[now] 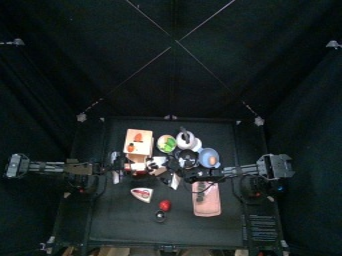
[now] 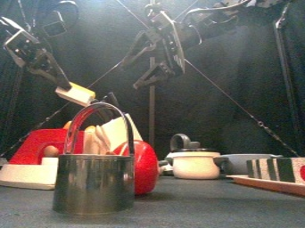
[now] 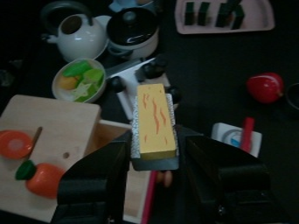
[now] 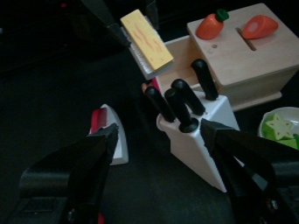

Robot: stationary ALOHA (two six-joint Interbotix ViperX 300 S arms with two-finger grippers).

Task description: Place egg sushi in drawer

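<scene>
The egg sushi (image 3: 156,121), a yellow block with orange streaks, is held lengthwise between my left gripper's (image 3: 158,157) jaws. It hangs in the air beside the pale wooden box (image 3: 56,129) that has toy vegetables on top. The drawer is open. The front view shows the sushi (image 2: 74,93) raised high at the left under the left gripper (image 2: 50,69). The right wrist view shows it (image 4: 146,39) near the box (image 4: 239,52). My right gripper (image 4: 163,194) is open and empty, above a white knife block (image 4: 187,127).
A green bowl (image 3: 82,79), a white teapot (image 3: 79,35) and a black pot (image 3: 135,31) stand to the right of the box. A pink tray (image 3: 222,13), a red apple (image 3: 267,86) and a red-and-white toy iron lie around. A metal cup (image 2: 93,183) stands at the front edge.
</scene>
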